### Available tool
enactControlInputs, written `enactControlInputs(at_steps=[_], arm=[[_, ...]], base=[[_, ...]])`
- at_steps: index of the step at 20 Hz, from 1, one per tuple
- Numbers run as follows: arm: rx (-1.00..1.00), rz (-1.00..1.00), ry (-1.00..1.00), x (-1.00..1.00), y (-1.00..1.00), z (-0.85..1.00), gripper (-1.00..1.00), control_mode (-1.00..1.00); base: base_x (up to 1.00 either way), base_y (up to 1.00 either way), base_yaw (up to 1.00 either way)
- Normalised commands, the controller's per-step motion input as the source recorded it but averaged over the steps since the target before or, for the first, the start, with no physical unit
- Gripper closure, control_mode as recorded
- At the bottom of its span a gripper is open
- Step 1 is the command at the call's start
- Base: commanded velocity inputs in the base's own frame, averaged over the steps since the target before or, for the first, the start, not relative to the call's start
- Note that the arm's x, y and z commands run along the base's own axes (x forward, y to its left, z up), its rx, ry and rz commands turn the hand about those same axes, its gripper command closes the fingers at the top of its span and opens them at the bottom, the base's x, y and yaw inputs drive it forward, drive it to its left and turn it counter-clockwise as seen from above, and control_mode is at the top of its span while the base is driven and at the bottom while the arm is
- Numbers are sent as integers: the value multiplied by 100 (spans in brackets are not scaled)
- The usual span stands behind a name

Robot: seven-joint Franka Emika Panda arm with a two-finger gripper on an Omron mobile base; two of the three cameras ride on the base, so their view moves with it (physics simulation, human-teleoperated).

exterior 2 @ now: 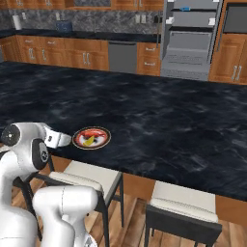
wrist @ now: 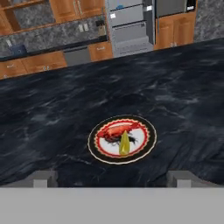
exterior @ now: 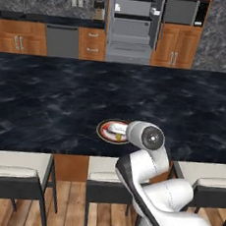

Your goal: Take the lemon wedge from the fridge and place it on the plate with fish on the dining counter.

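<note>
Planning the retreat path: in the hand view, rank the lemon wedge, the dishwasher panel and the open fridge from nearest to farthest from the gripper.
1. Lemon wedge, on the plate with fish, just ahead of the gripper.
2. Dishwasher panel, across the dining counter, left of the fridge.
3. Fridge, open on the far wall; roughly level with the dishwasher, so too close to call.

No legible text, labels, brands, numbers or signs anywhere: none on the fridge (exterior: 134, 23), the plate with fish (wrist: 122, 139), the bench (exterior: 62, 95) or the cabinets (exterior 2: 72, 53).

Yellow lemon wedge (wrist: 124, 144); reddish-orange fish, dark-rimmed plate (wrist: 148, 131); black blue-marbled dining counter (wrist: 183, 100).
</note>
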Motion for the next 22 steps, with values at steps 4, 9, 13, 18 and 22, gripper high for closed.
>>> enactControlInputs(at_steps=[4,9,13,18,22], arm=[[-14,0,-28,-68,9,100,-100,-100],[-8,4,-16,-74,8,97,-100,-100],[-5,9,-29,-49,9,27,-100,-100],[-6,8,-67,-100,42,29,-100,-100],[0,0,-100,-100,2,17,-100,-100]], base=[[0,0,0],[0,0,0],[0,0,0],[0,0,0],[0,0,0]])
